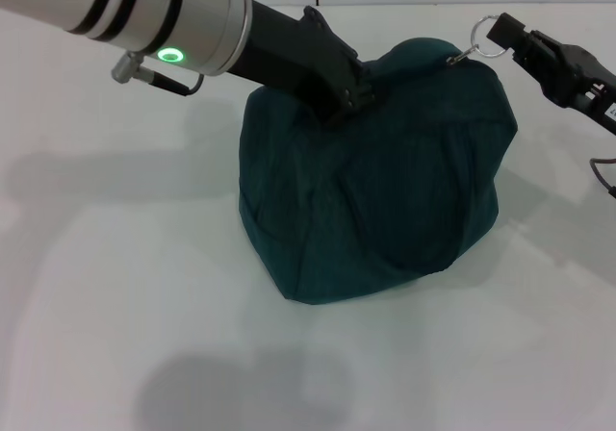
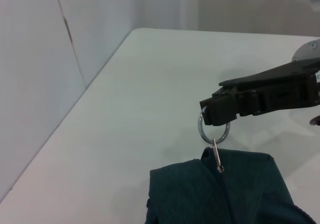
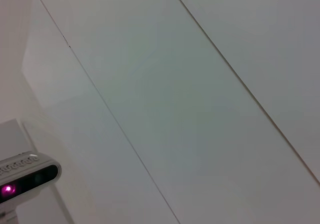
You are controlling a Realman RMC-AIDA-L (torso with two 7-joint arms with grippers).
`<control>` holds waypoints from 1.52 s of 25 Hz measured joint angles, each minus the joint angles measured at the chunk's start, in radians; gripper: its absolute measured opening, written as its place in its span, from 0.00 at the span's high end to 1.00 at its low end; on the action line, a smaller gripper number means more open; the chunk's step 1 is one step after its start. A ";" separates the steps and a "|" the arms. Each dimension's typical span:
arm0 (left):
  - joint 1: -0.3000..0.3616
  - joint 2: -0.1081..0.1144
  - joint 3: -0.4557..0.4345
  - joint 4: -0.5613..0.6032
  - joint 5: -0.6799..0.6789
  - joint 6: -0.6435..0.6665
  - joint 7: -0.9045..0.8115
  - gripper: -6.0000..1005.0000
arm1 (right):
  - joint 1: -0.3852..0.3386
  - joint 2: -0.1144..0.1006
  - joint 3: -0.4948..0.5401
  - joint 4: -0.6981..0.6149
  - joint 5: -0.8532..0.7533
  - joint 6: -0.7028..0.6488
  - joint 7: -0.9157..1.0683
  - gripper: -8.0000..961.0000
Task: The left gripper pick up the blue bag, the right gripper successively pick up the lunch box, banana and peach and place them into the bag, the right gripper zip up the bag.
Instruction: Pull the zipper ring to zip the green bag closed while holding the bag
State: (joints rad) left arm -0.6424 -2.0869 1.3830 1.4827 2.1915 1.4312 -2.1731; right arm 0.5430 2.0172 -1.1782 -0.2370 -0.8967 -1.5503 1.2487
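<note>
The blue bag (image 1: 385, 210) sits bulging on the white table, its top closed. My left gripper (image 1: 348, 96) reaches in from the upper left and is shut on the fabric at the bag's top. My right gripper (image 1: 500, 31) is at the bag's upper right corner, shut on the zipper's metal ring pull (image 1: 488, 46). In the left wrist view the right gripper (image 2: 215, 115) pinches the ring pull (image 2: 201, 129) just above the bag (image 2: 225, 199). The lunch box, banana and peach are hidden or out of view.
The white table (image 1: 125, 287) spreads around the bag, and its far edge meets a pale wall (image 2: 40, 59). A black cable (image 1: 604, 176) hangs by the right arm. The right wrist view shows only wall panels and a white camera unit (image 3: 25, 176).
</note>
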 joint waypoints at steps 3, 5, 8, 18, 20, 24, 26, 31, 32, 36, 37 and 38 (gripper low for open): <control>0.000 0.001 0.005 0.000 0.002 0.002 0.001 0.89 | -0.001 0.000 0.001 0.000 0.003 0.000 0.000 0.94; 0.000 0.001 0.007 0.002 0.000 0.006 0.001 0.92 | -0.005 0.000 0.005 0.001 0.005 0.001 0.000 0.94; 0.007 0.001 0.006 0.020 -0.002 0.013 0.002 0.95 | -0.014 0.000 0.011 0.002 0.007 0.026 0.009 0.94; 0.061 0.004 -0.050 0.117 -0.105 0.057 0.016 0.94 | -0.074 -0.003 0.034 0.004 0.011 0.166 0.051 0.93; 0.065 0.004 -0.064 0.117 -0.130 0.064 0.027 0.93 | -0.077 -0.003 0.031 0.004 0.006 0.202 0.064 0.93; 0.068 0.002 -0.072 0.103 -0.143 0.064 0.038 0.92 | -0.070 -0.003 0.026 0.022 0.000 0.232 0.074 0.93; 0.068 0.000 -0.072 0.095 -0.144 0.061 0.042 0.92 | -0.067 -0.003 0.026 0.026 -0.001 0.234 0.074 0.93; 0.077 -0.001 -0.074 0.060 -0.144 0.021 0.044 0.91 | -0.080 -0.002 0.034 0.019 0.006 0.179 0.053 0.93; 0.079 -0.001 -0.074 0.047 -0.144 0.002 0.044 0.91 | -0.083 -0.002 0.039 0.019 0.011 0.165 0.042 0.93; 0.080 -0.001 -0.074 -0.010 -0.147 -0.051 0.039 0.90 | -0.103 -0.002 0.068 0.023 0.033 0.130 0.009 0.93; 0.080 -0.001 -0.075 -0.022 -0.150 -0.060 0.039 0.90 | -0.110 -0.001 0.073 0.022 0.034 0.123 0.006 0.86; 0.080 -0.001 -0.075 -0.032 -0.154 -0.068 0.039 0.90 | -0.114 -0.001 0.076 0.020 0.034 0.116 0.005 0.79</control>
State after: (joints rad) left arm -0.5626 -2.0877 1.3078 1.4503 2.0371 1.3628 -2.1338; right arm 0.4291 2.0157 -1.1025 -0.2171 -0.8623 -1.4343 1.2535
